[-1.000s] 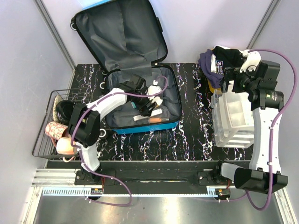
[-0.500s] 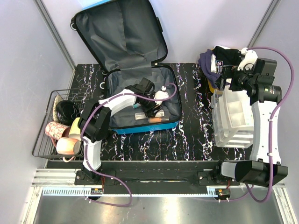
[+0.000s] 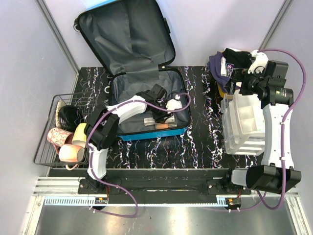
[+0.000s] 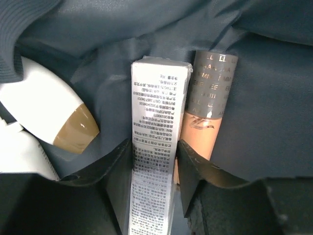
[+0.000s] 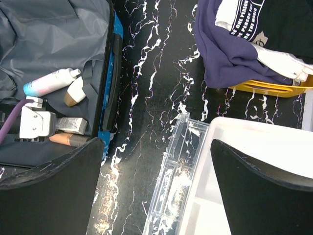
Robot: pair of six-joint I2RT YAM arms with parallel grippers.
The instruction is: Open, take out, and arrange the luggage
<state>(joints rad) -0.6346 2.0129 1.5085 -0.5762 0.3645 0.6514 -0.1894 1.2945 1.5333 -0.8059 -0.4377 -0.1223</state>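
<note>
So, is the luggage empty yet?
No. The luggage lies open, and a printed carton, a peach tube and a white brown-capped bottle lie inside.

Top external: fixed high above and behind the arm bases, facing down; far off, taking in the whole table point(image 3: 195, 142). Left wrist: very near, looking down into the suitcase point(image 3: 122, 44) at a printed box point(image 4: 156, 147) and a tube point(image 4: 210, 112) on the lining. Right wrist: medium height, facing down over the table's right half, organiser point(image 5: 254, 147) at bottom, suitcase edge at left. Shared: box and tube appear in all three views; organiser in top and right wrist.
</note>
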